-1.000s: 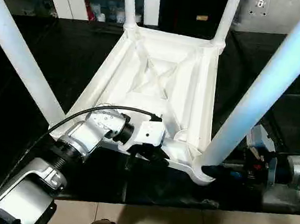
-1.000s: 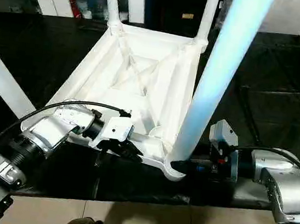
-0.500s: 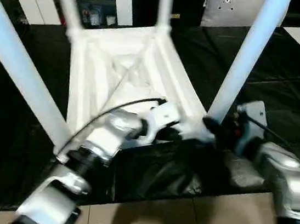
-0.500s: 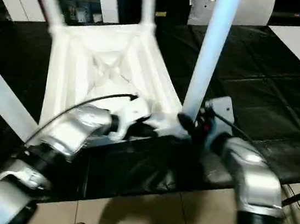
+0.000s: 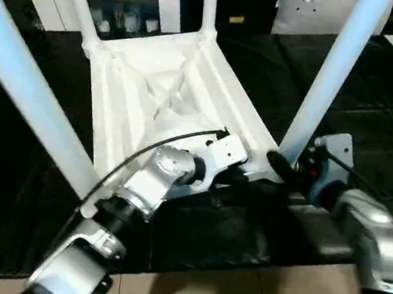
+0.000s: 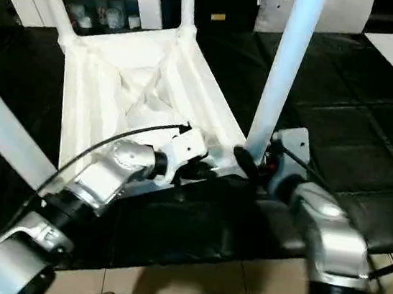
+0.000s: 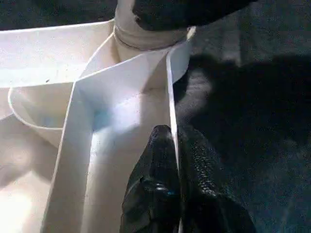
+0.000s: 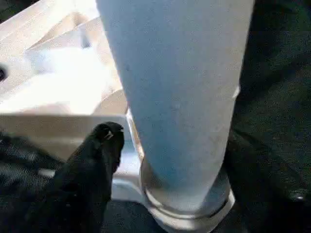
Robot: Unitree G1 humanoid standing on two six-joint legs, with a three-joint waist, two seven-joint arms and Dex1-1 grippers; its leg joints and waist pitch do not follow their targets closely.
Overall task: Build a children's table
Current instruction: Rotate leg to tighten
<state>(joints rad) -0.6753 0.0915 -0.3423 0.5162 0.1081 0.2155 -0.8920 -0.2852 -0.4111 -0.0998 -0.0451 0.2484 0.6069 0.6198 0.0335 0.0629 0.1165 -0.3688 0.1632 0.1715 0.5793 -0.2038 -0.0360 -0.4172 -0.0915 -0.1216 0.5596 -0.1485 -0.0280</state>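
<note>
Left wrist view: left gripper (image 7: 176,160) was seen clamped on the near rim wall of the children's table (image 5: 153,90), one finger each side. Right gripper (image 5: 281,165) was seen at the base of the near-right leg (image 5: 330,70); its grip could not be judged. Table was laid upside down on the black worktable (image 5: 20,167), ribbed underside up, all four legs pointed upward.

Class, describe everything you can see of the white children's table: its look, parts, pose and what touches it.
The children's table lies upside down on the black-covered worktable. It looks like smooth white plastic, with crossing ribs underneath. All four tapered legs stand up from round corner sockets. The left claw pinches the near rim wall between its fingers. The right claw sits against the near right leg at its socket.
</note>
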